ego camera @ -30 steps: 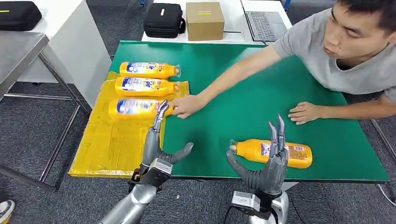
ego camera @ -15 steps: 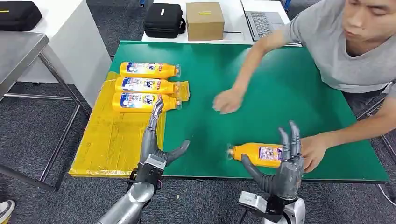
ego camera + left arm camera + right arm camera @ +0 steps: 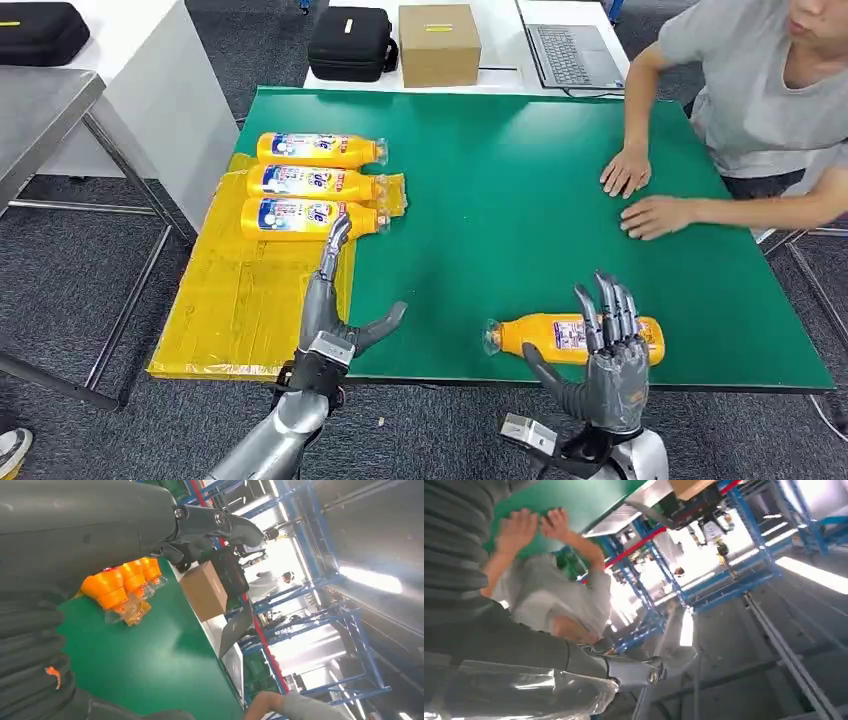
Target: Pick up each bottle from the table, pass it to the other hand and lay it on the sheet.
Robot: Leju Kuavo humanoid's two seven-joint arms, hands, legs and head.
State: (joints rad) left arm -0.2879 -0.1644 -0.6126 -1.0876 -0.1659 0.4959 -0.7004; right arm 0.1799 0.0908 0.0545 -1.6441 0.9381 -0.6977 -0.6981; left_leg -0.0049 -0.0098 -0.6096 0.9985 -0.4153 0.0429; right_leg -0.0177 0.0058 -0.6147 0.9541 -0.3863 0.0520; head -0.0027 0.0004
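An orange bottle (image 3: 560, 334) lies on its side near the front edge of the green table (image 3: 520, 200), cap to the left. My right hand (image 3: 605, 360) stands open just in front of it, fingers upright and overlapping its right half. Three more orange bottles lie side by side at the far end of the yellow sheet (image 3: 250, 300): the farthest (image 3: 318, 150), the middle (image 3: 310, 183) and the nearest (image 3: 305, 217). My left hand (image 3: 335, 300) is open over the sheet's right edge, fingers pointing at the nearest bottle. In the left wrist view the bottle caps (image 3: 120, 582) show past my left hand (image 3: 200, 530).
A person sits at the table's far right with both hands (image 3: 640, 195) flat on the green surface. Behind the table stand a cardboard box (image 3: 438, 44), a black case (image 3: 349, 42) and a laptop (image 3: 575, 52). A metal table (image 3: 40, 110) stands to the left.
The person pushed the third bottle into line, moved the front bottle a little, then pulled both hands back to the far right. My right hand shifted right, closer to the front bottle.
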